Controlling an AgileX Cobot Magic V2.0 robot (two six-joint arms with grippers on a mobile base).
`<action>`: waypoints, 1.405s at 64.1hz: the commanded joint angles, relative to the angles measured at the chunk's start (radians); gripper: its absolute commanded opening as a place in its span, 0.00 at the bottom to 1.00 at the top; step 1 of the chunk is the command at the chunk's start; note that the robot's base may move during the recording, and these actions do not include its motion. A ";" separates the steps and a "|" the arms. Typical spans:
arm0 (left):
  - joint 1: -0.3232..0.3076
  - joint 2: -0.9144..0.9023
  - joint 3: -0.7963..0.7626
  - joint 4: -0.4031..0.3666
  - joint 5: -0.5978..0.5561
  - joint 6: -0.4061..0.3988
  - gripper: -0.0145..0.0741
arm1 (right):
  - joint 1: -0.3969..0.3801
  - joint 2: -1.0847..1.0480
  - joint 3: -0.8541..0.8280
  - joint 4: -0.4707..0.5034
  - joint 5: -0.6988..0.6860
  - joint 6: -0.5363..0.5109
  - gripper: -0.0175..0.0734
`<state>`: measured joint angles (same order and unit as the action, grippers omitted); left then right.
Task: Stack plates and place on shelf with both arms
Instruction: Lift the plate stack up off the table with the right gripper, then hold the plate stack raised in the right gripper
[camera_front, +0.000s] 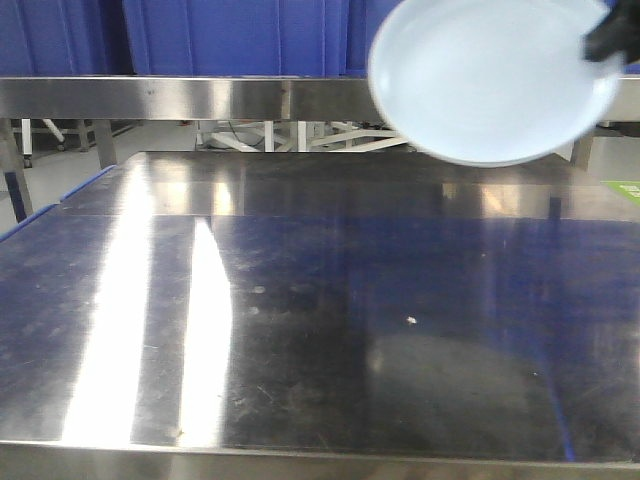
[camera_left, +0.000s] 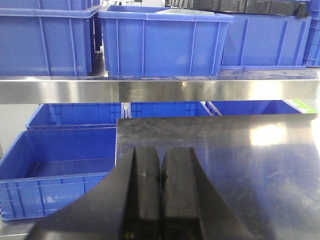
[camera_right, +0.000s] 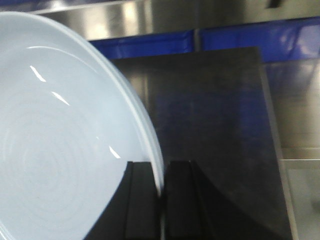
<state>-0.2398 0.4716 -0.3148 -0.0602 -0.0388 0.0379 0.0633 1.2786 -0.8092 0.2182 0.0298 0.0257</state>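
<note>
A pale bluish-white plate (camera_front: 490, 80) hangs tilted in the air at the upper right of the front view, in front of the steel shelf (camera_front: 200, 97). My right gripper (camera_front: 603, 42) is shut on its right rim. In the right wrist view the plate (camera_right: 60, 125) fills the left half, and its rim runs down between the black fingers of the right gripper (camera_right: 161, 167). The left gripper (camera_left: 160, 152) is shut with nothing in it, above the near left part of the steel table (camera_left: 240, 160). It does not show in the front view.
Blue crates (camera_left: 160, 40) stand in a row on the shelf (camera_left: 150, 90). More blue crates (camera_left: 60, 165) sit low to the left of the table. The steel table (camera_front: 300, 300) spreads across the front view, with a green label (camera_front: 625, 190) at its far right.
</note>
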 joint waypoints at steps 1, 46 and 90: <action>-0.007 0.003 -0.035 -0.010 -0.088 -0.011 0.26 | -0.028 -0.119 0.039 -0.003 -0.125 -0.006 0.25; -0.007 0.003 -0.035 -0.010 -0.088 -0.011 0.26 | -0.030 -0.832 0.530 -0.003 -0.108 -0.006 0.25; -0.007 0.003 -0.035 -0.010 -0.088 -0.011 0.26 | -0.030 -0.894 0.531 -0.003 -0.064 -0.006 0.25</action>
<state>-0.2398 0.4716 -0.3148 -0.0602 -0.0388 0.0379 0.0383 0.3815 -0.2463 0.2182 0.0607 0.0213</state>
